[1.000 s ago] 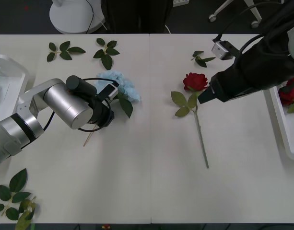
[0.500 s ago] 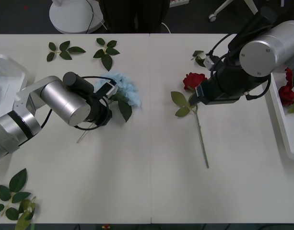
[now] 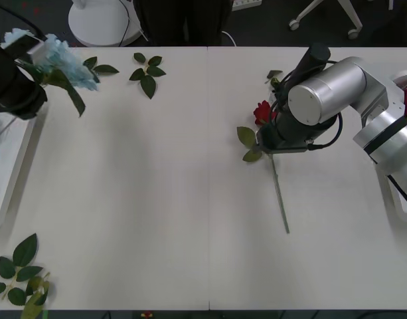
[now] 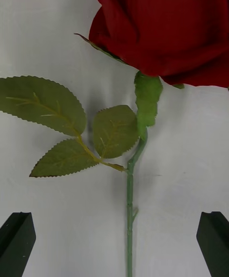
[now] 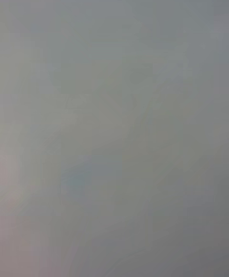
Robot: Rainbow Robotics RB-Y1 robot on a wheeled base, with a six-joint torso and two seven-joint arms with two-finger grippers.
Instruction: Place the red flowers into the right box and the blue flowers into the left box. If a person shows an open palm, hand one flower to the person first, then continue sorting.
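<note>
Bare table [image 3: 157, 199] between both arms

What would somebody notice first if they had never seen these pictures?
Probably the red rose lying on the white table, with the right pincer open on either side of its stem. Next, the blue flower held up at the far left corner by the left arm, above the left box.

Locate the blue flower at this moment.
In the front view, the blue flower is at the table's far left, carried by the left arm above the left box.
</note>
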